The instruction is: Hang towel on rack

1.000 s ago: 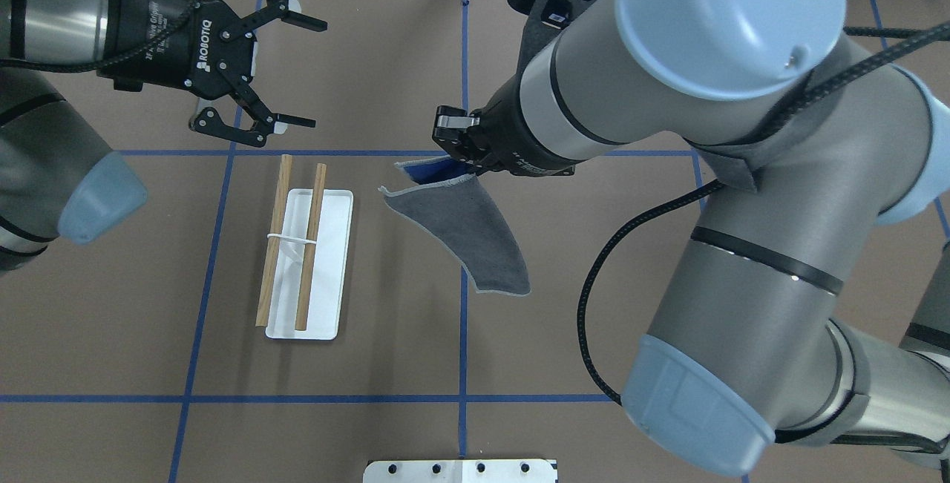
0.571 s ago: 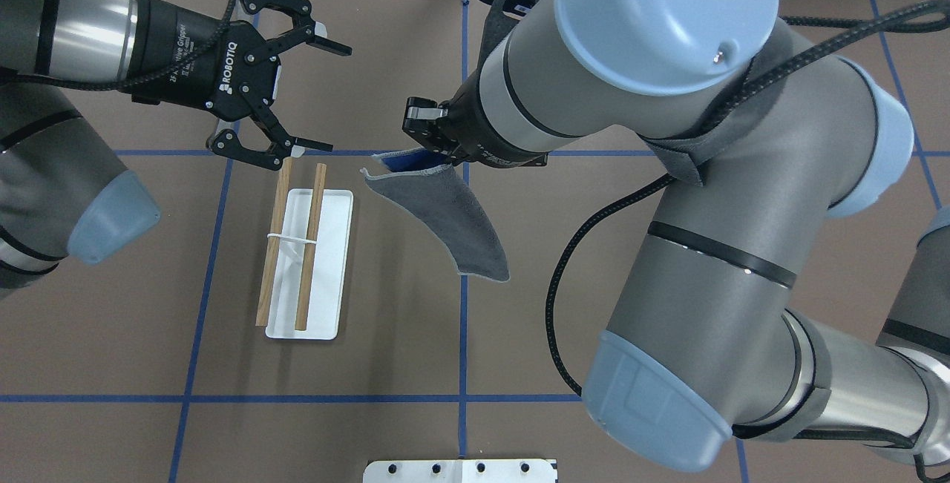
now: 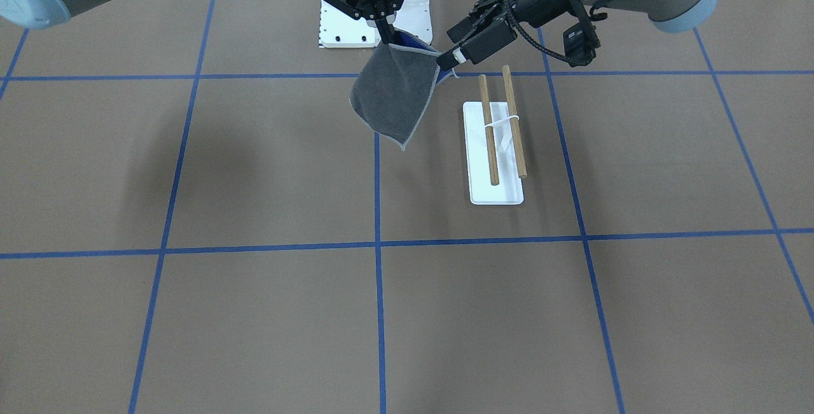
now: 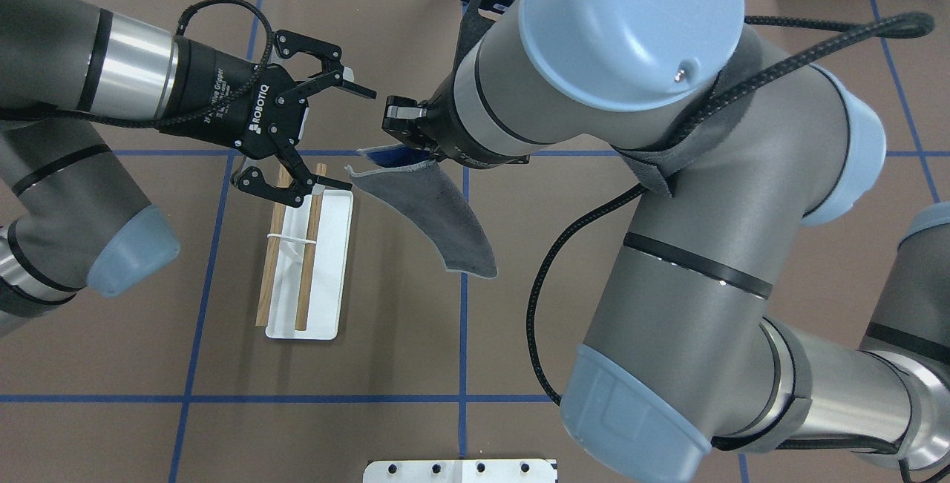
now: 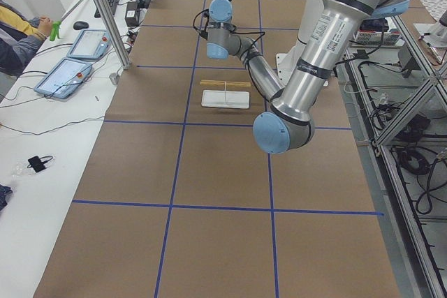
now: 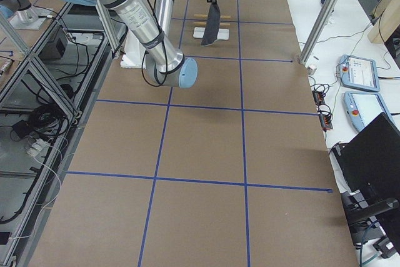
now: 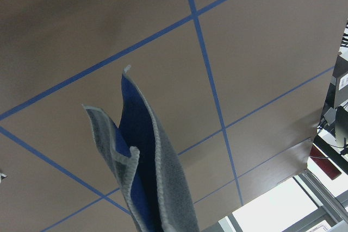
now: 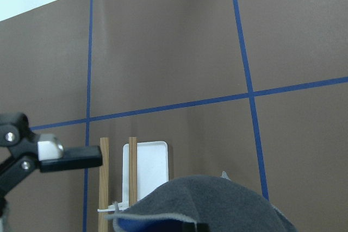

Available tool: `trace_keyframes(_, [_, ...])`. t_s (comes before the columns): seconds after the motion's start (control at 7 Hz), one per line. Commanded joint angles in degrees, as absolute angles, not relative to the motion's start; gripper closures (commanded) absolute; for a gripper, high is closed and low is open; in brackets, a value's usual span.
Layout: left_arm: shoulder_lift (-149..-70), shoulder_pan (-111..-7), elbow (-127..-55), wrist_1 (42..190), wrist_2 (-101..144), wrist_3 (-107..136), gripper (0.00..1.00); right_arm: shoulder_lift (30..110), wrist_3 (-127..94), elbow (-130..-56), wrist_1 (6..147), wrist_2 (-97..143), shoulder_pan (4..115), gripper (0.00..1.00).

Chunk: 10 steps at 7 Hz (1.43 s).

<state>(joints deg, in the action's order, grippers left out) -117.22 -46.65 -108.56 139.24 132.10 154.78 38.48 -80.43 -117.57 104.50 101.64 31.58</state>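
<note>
Towel in the air beside the rack, not yet hung.
Right end effector (image 4: 410, 148) clamped on 1 top corner of the towel (image 4: 445, 216). It dangles above the worktop (image 4: 297, 424), blue reverse showing at the fold. Left end effector (image 4: 361, 139) spread wide, empty, just beside the towel's free corner. Rack (image 4: 334, 245) stands mid-worktop, well in from every edge, 2 dowels bare.
</note>
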Motion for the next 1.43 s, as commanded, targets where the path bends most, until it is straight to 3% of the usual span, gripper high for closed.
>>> trace_keyframes(0.0, [-117.25,-45.36,-108.46,138.52,131.92,154.86,0.02,37.79,-80.42,-117.34,104.50,101.43,31.47,1.00])
trace_keyframes(0.14, [-117.25,-45.09,-108.46,138.52,131.84,154.78,0.10,37.71,-80.42,-117.25,104.41,101.43,31.46,1.00])
trace_keyframes(0.57, [-117.25,-44.21,-108.28,138.52,131.92,154.69,0.52,37.71,-80.33,-117.16,104.41,101.34,31.38,1.00])
trace_keyframes(0.71, [-117.25,-44.21,-108.28,138.52,131.92,154.51,0.84,37.71,-80.33,-117.07,104.33,101.34,31.38,1.00])
trace_keyframes(0.86, [-117.16,-44.30,-108.28,138.52,132.01,154.34,1.00,37.79,-80.33,-117.16,104.33,101.34,31.38,1.00])
trace_keyframes(1.0, [-117.25,-44.38,-108.28,138.60,132.27,152.33,1.00,37.88,-80.25,-117.16,104.33,101.34,31.38,1.00])
trace_keyframes(1.14, [-117.07,-44.65,-108.28,138.52,132.28,147.88,1.00,38.05,-80.24,-117.16,104.33,101.34,31.38,0.01])
trace_keyframes(1.29, [-117.07,-44.74,-108.19,138.52,132.28,145.83,1.00,38.23,-79.98,-117.33,104.33,101.42,31.38,0.00])
